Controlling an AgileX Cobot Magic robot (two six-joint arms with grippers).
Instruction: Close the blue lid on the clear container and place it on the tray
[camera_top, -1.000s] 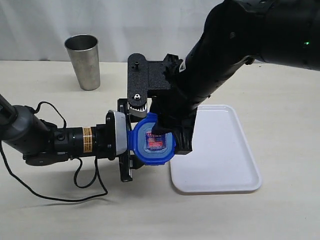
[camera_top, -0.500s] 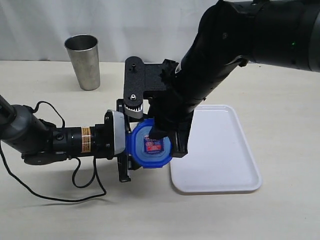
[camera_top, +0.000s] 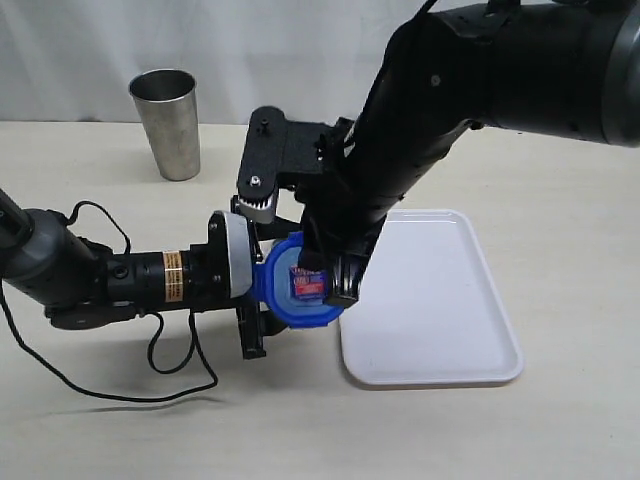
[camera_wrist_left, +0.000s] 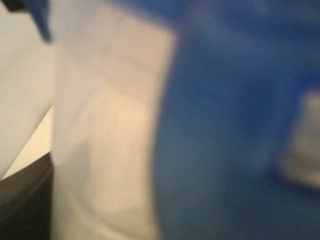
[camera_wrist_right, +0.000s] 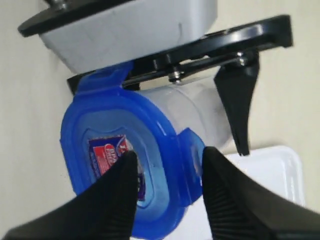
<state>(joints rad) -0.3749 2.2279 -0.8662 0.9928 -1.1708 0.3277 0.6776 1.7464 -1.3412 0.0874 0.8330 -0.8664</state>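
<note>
The clear container (camera_wrist_right: 200, 110) lies level between the black fingers (camera_wrist_right: 240, 100) of my left gripper (camera_top: 262, 285), which is shut on it. Its mouth points toward the front. The blue lid (camera_top: 278, 292) with its red label covers that mouth. My right gripper (camera_top: 325, 280) comes down from above and pinches the lid. One finger rests on the label face of the lid (camera_wrist_right: 115, 145) and the other presses a side flap, with the right gripper (camera_wrist_right: 167, 160) astride that edge. The left wrist view is a blur of blue lid (camera_wrist_left: 225, 125) and clear container wall (camera_wrist_left: 100, 150).
A grey steel cup (camera_top: 168, 122) stands at the back left. The white tray lies right of the grippers, its left edge close to the lid. A black cable (camera_top: 150, 370) loops on the table below the left arm.
The right arm has turned slightly over the lid. Its fingers have drawn closer together around the lid's edge and now cover more of the label. The left arm has barely moved.
</note>
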